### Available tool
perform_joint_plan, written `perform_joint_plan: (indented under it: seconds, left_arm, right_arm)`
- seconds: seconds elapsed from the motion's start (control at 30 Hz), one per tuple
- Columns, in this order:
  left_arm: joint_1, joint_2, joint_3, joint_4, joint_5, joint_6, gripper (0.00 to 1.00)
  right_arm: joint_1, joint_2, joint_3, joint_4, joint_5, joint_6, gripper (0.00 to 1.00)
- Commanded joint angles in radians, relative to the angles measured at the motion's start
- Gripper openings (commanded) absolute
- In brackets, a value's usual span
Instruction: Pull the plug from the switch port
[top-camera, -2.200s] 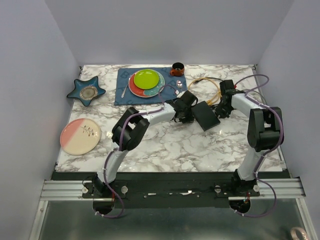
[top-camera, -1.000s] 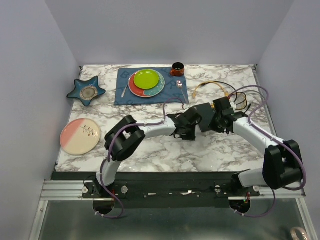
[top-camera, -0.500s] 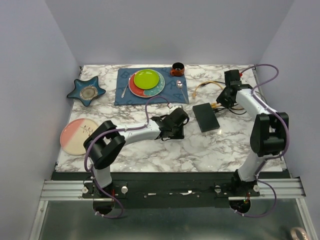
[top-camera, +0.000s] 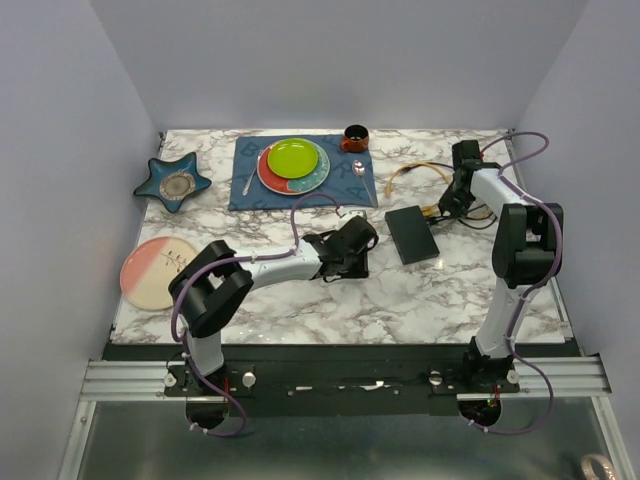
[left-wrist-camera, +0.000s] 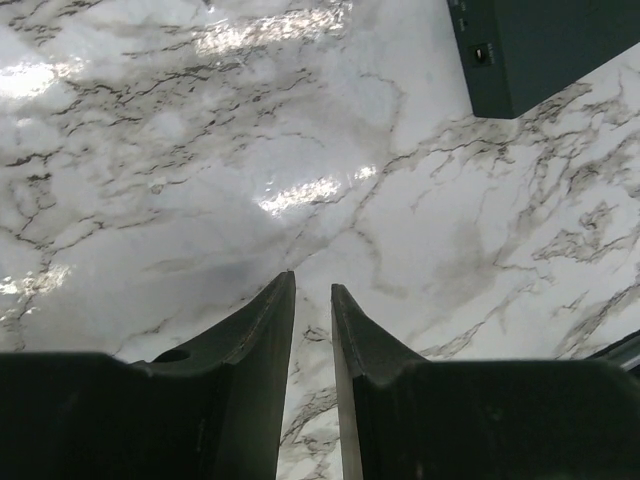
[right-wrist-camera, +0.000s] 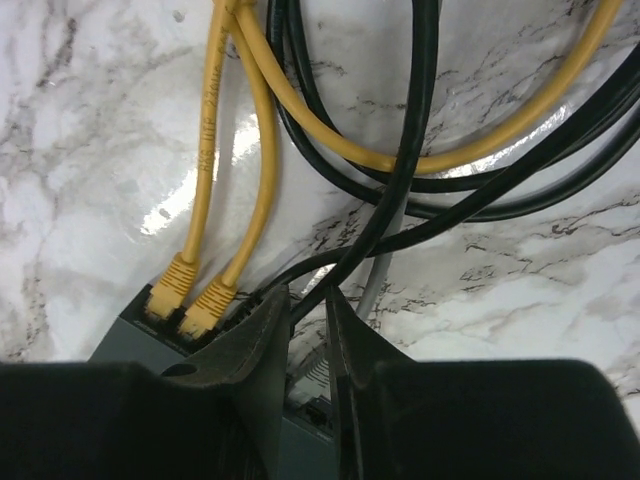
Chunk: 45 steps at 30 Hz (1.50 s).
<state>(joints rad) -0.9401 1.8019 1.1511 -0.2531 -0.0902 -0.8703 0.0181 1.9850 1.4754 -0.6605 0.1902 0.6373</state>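
Switch (top-camera: 412, 234) port edge crowded by cables (right-wrist-camera: 427, 100), other edges free

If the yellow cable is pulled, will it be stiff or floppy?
The yellow cable lies in loose curves, so it is probably floppy with some spring. The yellow plugs sit in the switch, a thin flat box, so pulling may drag it along.

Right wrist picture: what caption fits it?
Right gripper poised over the switch, two yellow plugs in its ports, black cables looping past.
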Motion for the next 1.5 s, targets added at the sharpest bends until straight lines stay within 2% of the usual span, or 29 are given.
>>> perform_joint_plan:
  seconds: [0.0, 0.53, 0.8, 0.87, 1.13, 1.33, 1.47]
  left_arm:
    - [-0.005, 0.028, 0.025, 0.031, 0.032, 0.008, 0.36]
    - [-0.006, -0.098, -0.134, 0.112, 0.033, -0.053, 0.36]
    - [-0.014, -0.111, -0.185, 0.138, 0.046, -0.073, 0.35]
    - [-0.016, -0.124, -0.198, 0.140, 0.032, -0.078, 0.35]
    - [-0.016, -0.219, -0.301, 0.124, -0.060, -0.102, 0.35]
    - [-0.014, -0.355, -0.373, 0.063, -0.167, -0.133, 0.35]
    - [-0.014, -0.496, -0.415, -0.026, -0.267, -0.167, 0.36]
  right_arm:
    - [-0.006, -0.009, -0.075, -0.019, -0.015, -0.010, 0.29]
    - [-0.003, -0.311, -0.524, 0.101, -0.149, 0.012, 0.29]
    - [0.072, -0.445, -0.705, 0.159, -0.184, 0.025, 0.29]
    - [0.118, -0.480, -0.722, 0.165, -0.218, 0.039, 0.29]
    - [0.324, -0.523, -0.727, 0.162, -0.196, 0.076, 0.29]
    - [0.413, -0.506, -0.724, 0.203, -0.182, 0.108, 0.29]
    - [0.534, -0.436, -0.640, 0.223, -0.186, 0.147, 0.29]
